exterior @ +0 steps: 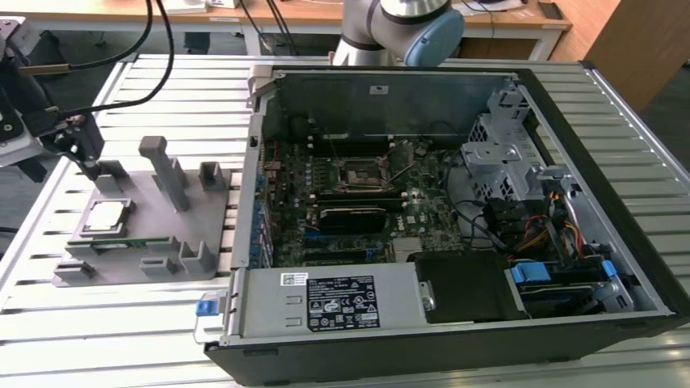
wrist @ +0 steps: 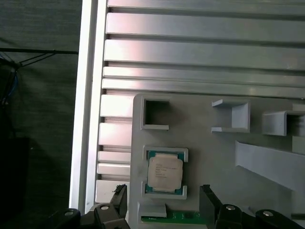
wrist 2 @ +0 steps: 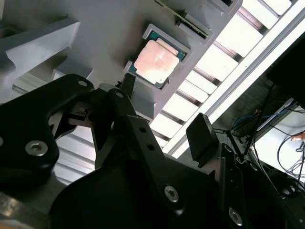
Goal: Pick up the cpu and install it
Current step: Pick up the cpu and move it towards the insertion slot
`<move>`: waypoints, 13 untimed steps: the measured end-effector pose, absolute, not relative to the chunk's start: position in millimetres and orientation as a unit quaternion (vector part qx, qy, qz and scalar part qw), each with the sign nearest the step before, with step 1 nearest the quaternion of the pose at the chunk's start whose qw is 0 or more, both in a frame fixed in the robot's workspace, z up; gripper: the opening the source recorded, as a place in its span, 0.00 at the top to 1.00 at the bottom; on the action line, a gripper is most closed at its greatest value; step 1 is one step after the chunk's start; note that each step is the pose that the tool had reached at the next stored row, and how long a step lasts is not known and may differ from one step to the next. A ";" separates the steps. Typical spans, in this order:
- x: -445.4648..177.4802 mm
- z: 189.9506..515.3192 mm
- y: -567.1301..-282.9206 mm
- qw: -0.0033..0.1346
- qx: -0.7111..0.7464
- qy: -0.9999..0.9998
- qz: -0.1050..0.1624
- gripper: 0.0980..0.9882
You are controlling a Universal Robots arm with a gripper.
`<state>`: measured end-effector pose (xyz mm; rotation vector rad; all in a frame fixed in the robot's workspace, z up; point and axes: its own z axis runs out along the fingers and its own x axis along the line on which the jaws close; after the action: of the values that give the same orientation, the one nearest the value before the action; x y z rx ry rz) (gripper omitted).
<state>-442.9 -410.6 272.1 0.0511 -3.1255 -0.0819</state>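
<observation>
Black gripper [wrist 2: 164,102]: linkage arms and bolted plates sit close to the camera. Its two dark fingers [wrist 2: 202,136] stand spread apart with nothing between them.

Small flat square cpu [wrist 2: 158,59], silvery-white metal top with a green edge: lies flat in a raised square pocket of the grey plastic fixture [wrist 2: 95,24]. It lies beyond the gap between the fingers, clear of both. One fingertip looks near a corner of the pocket but is well above it, not touching.

Long narrow green circuit strip [wrist 2: 183,16]: seated in the fixture just beside the cpu pocket, on the side far from the gripper.

The fixture rests on a silver slatted aluminium table [wrist 2: 214,62]. Thin dark cables [wrist 2: 279,143] lie past the table's edge.
</observation>
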 end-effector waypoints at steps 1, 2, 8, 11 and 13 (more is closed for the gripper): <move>-442.6 270.2 -410.5 0.007 0.016 -0.999 -0.026 0.32; -442.6 268.7 -410.5 0.007 0.016 -0.999 -0.027 0.32; -442.6 260.8 -410.5 0.008 0.025 -0.999 -0.031 0.32; -442.6 257.1 -410.5 0.008 0.026 -0.999 -0.031 0.32; -442.6 254.8 -410.5 0.008 0.026 -0.999 -0.031 0.32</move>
<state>-442.6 -410.5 254.8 0.0813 -3.1226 -0.0965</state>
